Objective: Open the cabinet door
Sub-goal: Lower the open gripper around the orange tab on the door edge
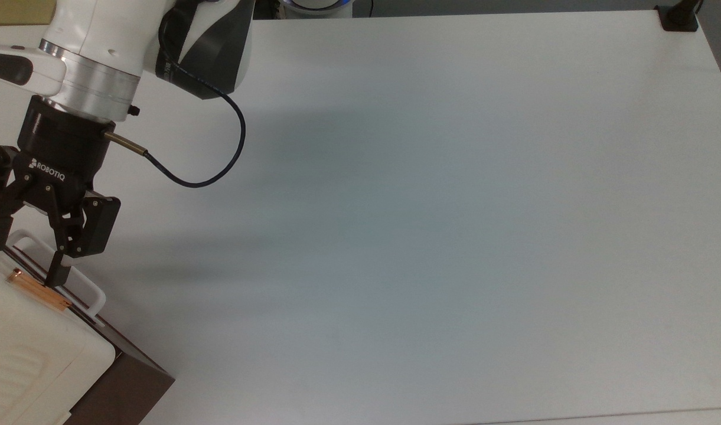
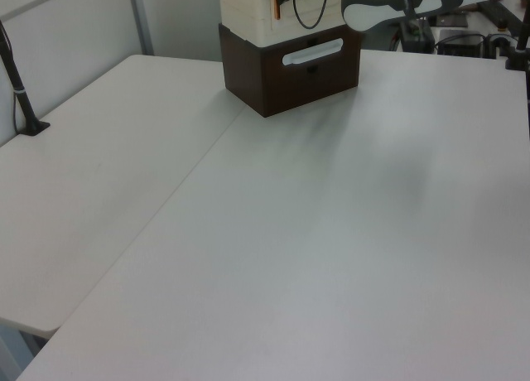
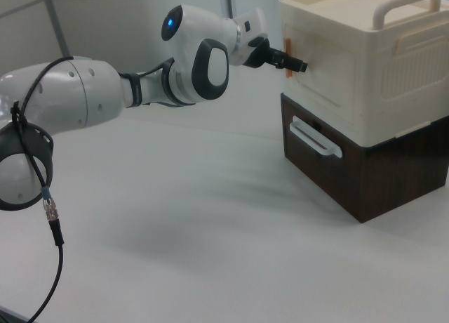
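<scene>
The cabinet (image 1: 23, 348) is a cream-white box on a dark brown base, at the top view's lower left. Its door (image 3: 319, 81) is the cream front face, and it lies flush with the box. A thin copper strip (image 1: 39, 290) stands upright by the door's side edge. My gripper (image 1: 25, 258) is open and hangs right at that edge, one fingertip (image 1: 54, 275) close to the strip. In the right view the gripper (image 3: 297, 64) reaches the strip (image 3: 287, 50) at the door's far side edge. In the left view the cabinet (image 2: 290, 62) stands at the table's far end.
Under the door sits a dark front panel with a white bar handle (image 3: 314, 138). The white table (image 1: 454, 206) spreads wide across the top view's right. A black post foot (image 1: 679, 18) stands at its far right corner, and another post (image 2: 21, 91) at the left view's left.
</scene>
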